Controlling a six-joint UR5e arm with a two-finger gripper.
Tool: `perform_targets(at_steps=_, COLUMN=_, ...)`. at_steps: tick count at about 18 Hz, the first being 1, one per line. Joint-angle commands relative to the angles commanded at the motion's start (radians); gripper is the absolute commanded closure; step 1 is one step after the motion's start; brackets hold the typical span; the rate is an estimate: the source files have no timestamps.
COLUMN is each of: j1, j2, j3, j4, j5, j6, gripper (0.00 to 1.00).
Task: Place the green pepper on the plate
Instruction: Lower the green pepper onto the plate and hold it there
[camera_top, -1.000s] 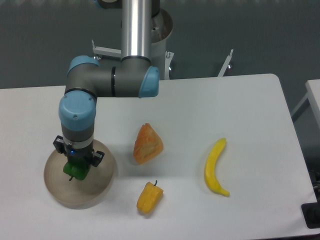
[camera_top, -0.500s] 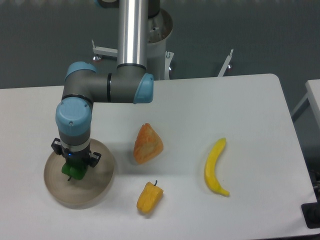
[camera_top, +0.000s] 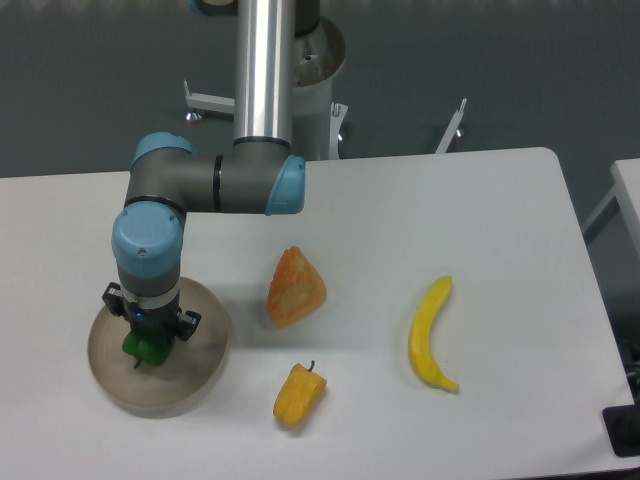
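The green pepper (camera_top: 147, 349) is glossy dark green and sits over the middle of the beige round plate (camera_top: 195, 378) at the table's front left. My gripper (camera_top: 148, 338) points straight down onto the pepper from above and is shut on it. The wrist hides the top of the pepper. I cannot tell whether the pepper touches the plate.
A yellow-orange pepper (camera_top: 299, 394) lies right of the plate near the front edge. An orange wedge-shaped food item (camera_top: 294, 287) lies at the table's middle. A banana (camera_top: 431, 334) lies to the right. The arm's base column (camera_top: 268, 70) stands at the back.
The gripper with the green pepper has shifted slightly left and lower over the plate. The other items have not moved.
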Motion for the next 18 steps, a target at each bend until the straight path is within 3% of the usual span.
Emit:
perform_targets(at_steps=5, j1=0.000, j2=-0.005, j3=0.002, j4=0.000, j5=0.000, j6=0.003, gripper=0.66)
perform_targets(at_steps=10, j1=0.000, j2=-0.002, j3=0.002, j4=0.000, j5=0.000, j6=0.012, gripper=0.43)
perform_targets(at_steps=15, j1=0.000, j2=0.006, j3=0.002, j4=0.002, j5=0.000, j6=0.017, gripper=0.29)
perform_targets(at_steps=18, j1=0.000, j2=0.017, j3=0.003, j4=-0.002, j5=0.011, j6=0.017, gripper=0.15)
